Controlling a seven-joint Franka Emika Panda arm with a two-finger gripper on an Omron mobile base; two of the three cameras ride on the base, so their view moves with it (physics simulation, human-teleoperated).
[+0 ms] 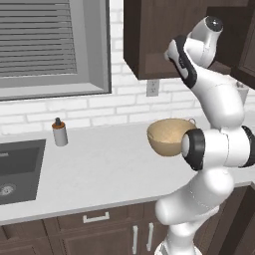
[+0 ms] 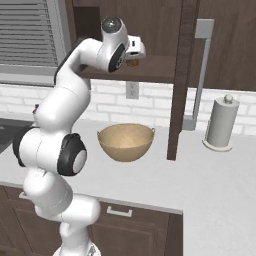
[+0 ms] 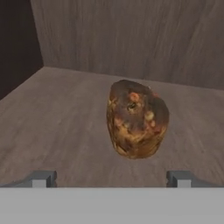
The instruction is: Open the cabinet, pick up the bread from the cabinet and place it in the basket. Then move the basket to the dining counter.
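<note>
Gripper spread wide, holding nothing, inside the cabinet with its door swung out. The bread sits on the cabinet shelf ahead, right of centre between the fingertips, apart from them, long axis roughly upright in hand view. Basket waits on the bench below. Base views hide most of the bread behind the hand.

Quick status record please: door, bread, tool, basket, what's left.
cabinet: door swung open
bread: on the cabinet shelf, ahead of the tool, not gripped
tool: open, fingertips either side short of the bread
basket: empty, on the grey worktop below the cabinet
remaining: grasp bread, drop in basket, carry basket to dining counter
</note>
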